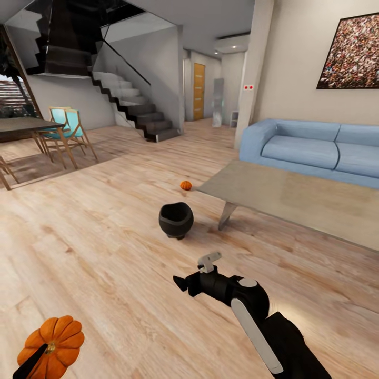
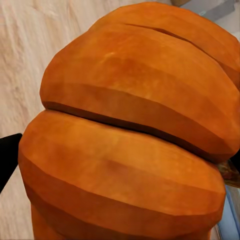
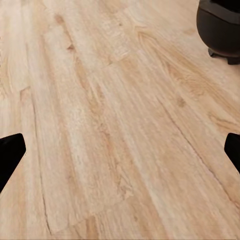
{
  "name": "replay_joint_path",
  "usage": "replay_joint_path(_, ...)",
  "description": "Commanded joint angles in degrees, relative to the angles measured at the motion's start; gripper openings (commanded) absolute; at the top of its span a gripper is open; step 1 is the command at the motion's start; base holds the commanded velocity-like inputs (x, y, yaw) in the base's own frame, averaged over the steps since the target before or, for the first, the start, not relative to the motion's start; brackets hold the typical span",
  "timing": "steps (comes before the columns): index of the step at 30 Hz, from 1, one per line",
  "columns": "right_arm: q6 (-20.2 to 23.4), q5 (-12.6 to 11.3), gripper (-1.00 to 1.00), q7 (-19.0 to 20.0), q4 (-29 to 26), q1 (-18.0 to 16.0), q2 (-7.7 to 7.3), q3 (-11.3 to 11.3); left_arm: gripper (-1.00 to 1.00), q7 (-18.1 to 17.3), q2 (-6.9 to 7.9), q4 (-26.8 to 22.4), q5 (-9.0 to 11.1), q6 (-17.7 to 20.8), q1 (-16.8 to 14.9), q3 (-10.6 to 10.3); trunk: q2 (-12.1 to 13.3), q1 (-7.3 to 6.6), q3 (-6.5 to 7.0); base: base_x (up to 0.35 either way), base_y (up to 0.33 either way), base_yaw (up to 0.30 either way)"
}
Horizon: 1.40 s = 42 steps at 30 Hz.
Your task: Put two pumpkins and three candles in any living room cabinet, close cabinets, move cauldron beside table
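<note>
My left gripper is shut on a ribbed orange pumpkin at the lower left of the head view. Up close, this pumpkin covers most of the left wrist view, with one dark finger at its side. A second small pumpkin lies on the floor by the near corner of the low table. The black cauldron stands on the floor just in front of that corner, and its edge appears past my right gripper. The right gripper is open and empty over bare floor.
A blue sofa stands behind the low table on the right. A dining table with turquoise chairs is at the far left, and a dark staircase is behind it. Wide wooden floor lies between them.
</note>
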Motion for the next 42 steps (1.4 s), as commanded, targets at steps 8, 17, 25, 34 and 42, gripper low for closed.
replay_joint_path(8,-3.1,0.2,1.0,0.2,-0.1,0.0,-0.16,0.2,-1.0,0.1,-0.02,0.0,0.6,0.5,0.0,0.0,0.0,0.01,-0.04,0.181,0.28,0.0)
replay_joint_path(17,-3.1,0.2,1.0,0.1,-0.1,-0.1,-0.17,-0.1,-1.0,0.0,-0.03,0.0,0.6,0.5,0.0,0.0,0.0,0.01,-0.04,0.182,0.28,0.0)
replay_joint_path(25,-3.1,0.2,1.0,0.1,0.0,-0.1,-0.23,-0.2,-1.0,0.0,-0.02,0.0,0.6,0.5,0.0,-1.0,0.0,0.01,-0.04,0.201,0.266,-0.02)
replay_joint_path(34,-3.1,0.3,1.0,-0.2,0.0,-0.1,-0.14,-0.4,-1.0,0.0,-0.27,-0.4,0.6,0.5,0.0,-1.4,0.0,0.01,-0.04,0.215,0.248,-0.006)
replay_joint_path(42,-3.4,0.3,1.0,0.0,0.0,-0.1,-0.18,-0.4,-1.0,0.2,-0.07,-0.4,0.5,0.5,0.0,-2.0,0.0,0.01,-0.04,0.226,0.231,0.0)
